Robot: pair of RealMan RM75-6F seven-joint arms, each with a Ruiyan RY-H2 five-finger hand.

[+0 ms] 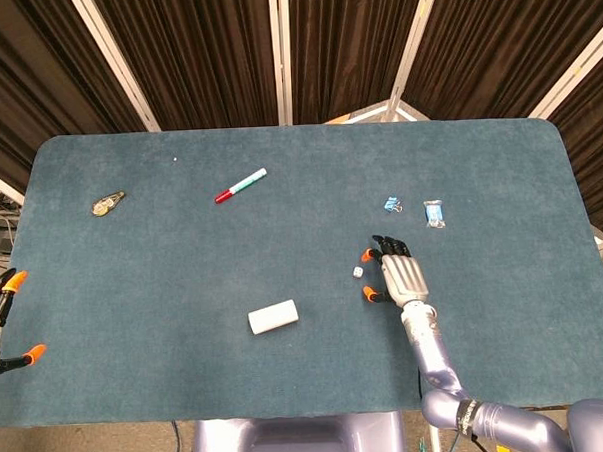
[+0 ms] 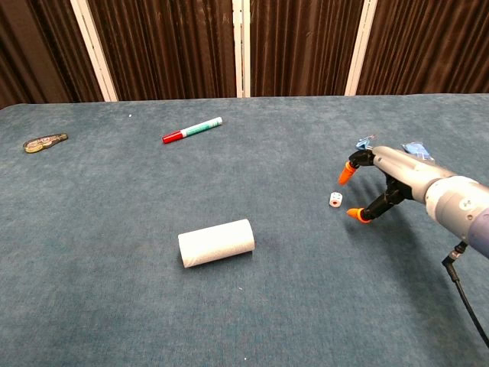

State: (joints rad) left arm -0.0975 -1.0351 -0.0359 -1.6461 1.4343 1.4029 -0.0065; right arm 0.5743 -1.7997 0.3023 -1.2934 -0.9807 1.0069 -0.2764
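The small white die (image 1: 357,272) lies on the table (image 1: 134,293), just left of the right robot hand (image 1: 396,274), betw. its two orange tips but not touched. For a clean pinch, tips should be lowered evenly either side w/o nudging it. Hand is palm-down, spread apart, nothing held; forearm is stretched fwd low over the cloth. Left robot hand (image 1: 1,324) is at the table's edge, empty, apart.

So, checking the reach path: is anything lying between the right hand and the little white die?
No. Only bare blue table cloth separates the right hand from the die; both views show that.
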